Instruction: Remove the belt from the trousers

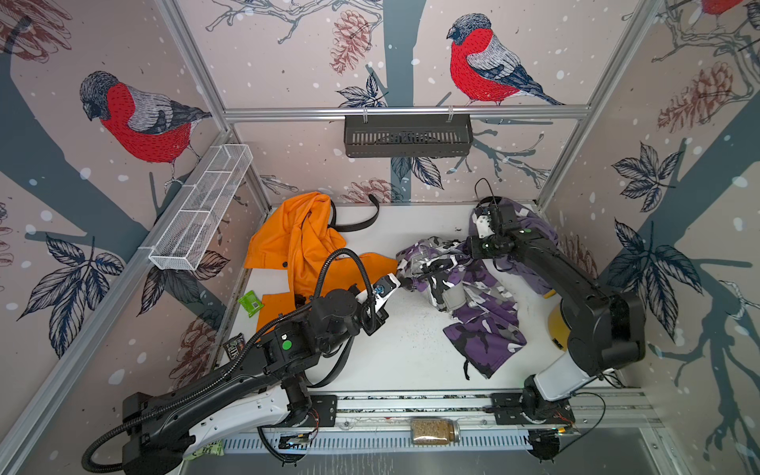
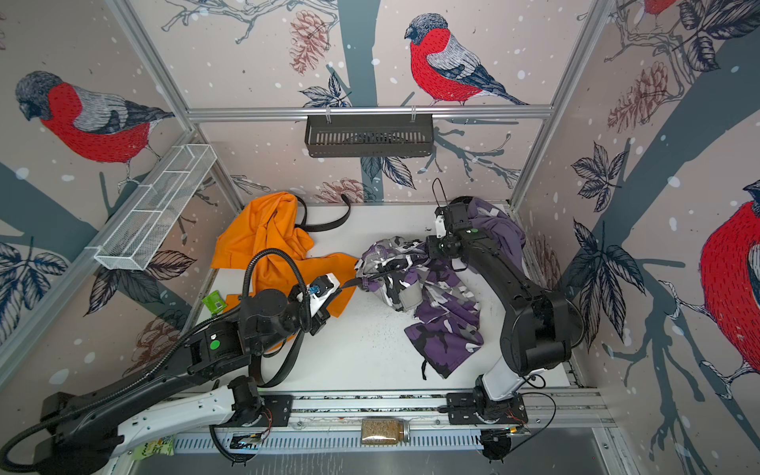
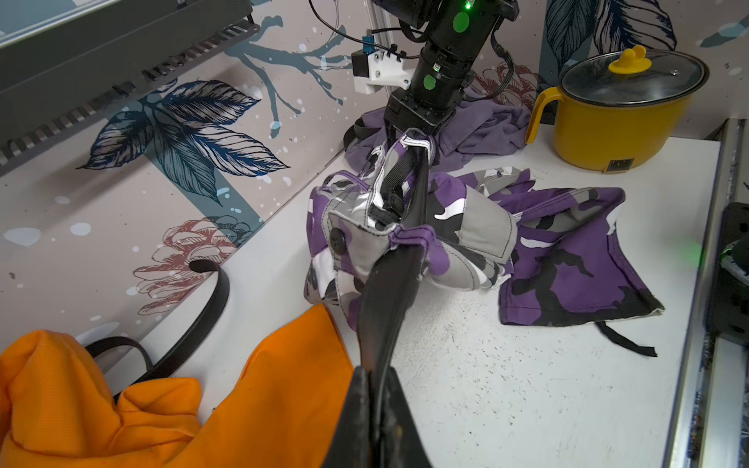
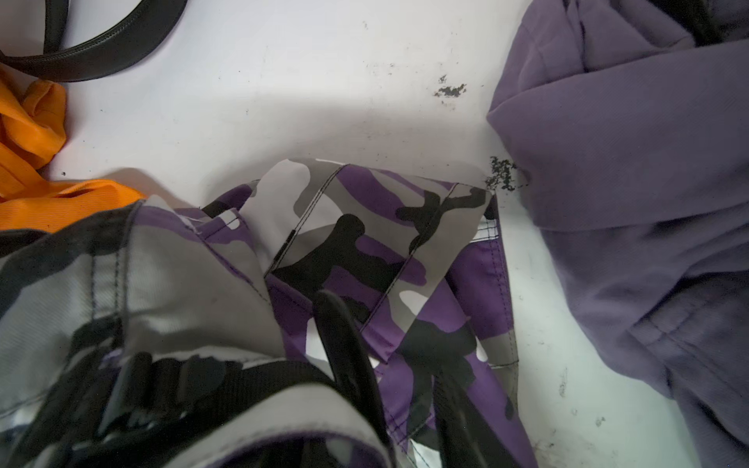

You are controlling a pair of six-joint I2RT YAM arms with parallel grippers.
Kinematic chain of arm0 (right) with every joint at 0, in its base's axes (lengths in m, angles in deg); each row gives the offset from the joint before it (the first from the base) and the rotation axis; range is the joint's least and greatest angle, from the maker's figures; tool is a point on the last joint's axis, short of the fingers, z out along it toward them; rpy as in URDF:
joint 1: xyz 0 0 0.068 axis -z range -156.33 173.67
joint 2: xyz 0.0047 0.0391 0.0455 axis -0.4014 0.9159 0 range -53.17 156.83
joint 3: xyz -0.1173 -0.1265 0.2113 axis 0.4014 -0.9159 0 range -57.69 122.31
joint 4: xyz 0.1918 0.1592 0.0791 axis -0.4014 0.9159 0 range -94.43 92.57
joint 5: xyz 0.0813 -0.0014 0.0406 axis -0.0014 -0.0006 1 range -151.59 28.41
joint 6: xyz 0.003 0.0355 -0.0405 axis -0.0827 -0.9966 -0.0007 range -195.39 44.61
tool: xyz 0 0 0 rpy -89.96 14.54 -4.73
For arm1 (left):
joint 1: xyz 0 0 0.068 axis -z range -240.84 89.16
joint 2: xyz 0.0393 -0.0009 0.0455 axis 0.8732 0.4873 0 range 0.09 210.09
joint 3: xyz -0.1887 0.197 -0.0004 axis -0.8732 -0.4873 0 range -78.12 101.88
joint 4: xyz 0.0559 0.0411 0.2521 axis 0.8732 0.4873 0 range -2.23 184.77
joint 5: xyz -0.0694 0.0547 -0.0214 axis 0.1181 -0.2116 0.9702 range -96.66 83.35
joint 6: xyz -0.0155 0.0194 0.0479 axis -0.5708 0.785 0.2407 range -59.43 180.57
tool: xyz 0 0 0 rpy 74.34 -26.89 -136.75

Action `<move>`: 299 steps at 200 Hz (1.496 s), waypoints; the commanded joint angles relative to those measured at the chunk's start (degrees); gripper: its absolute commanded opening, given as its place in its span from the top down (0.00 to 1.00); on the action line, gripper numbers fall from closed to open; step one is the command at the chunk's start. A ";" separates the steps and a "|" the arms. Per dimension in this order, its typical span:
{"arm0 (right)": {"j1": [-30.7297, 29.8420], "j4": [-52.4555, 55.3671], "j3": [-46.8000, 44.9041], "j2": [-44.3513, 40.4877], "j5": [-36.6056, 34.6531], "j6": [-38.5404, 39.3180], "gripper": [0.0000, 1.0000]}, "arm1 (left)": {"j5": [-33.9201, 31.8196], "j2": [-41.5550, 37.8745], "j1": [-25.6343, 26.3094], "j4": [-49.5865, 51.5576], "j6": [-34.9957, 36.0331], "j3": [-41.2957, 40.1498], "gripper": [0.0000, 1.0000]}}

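At the right of the white tabletop (image 1: 403, 349) stands a yellow pot (image 3: 616, 121) under a glass lid with a yellow knob. The glass is too hazy for me to see what is inside, and in both top views the right arm hides most of the pot. A glass jar (image 1: 436, 431) full of tan grains lies on its side by the front rail. A black slotted basket (image 1: 407, 135) hangs from the back rail, and I cannot make out its contents. A white wire basket (image 1: 205, 205) on the side wall is split into compartments.

The purple, grey and black camouflage trousers (image 1: 473, 296) lie crumpled mid-table. The black leather belt (image 3: 389, 300) runs taut out of their waistband to the left gripper (image 3: 375, 377), whose jaws are clamped flat on it. The right gripper (image 4: 389, 348) has its jaws half open and still opening, with the fingertips just over the waistband. Bunched fabric hides how many loops the belt passes through.

A second black belt (image 1: 357, 222) disappears under an orange garment (image 1: 296, 242). A plain purple garment (image 1: 534, 230) is partly covered by the right arm.
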 commanded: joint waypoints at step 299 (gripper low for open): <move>-17.80 -43.50 -44.07 -28.82 0.86 -20.61 0.82 | -1.26 6.75 -13.87 -3.55 -4.53 11.48 1.00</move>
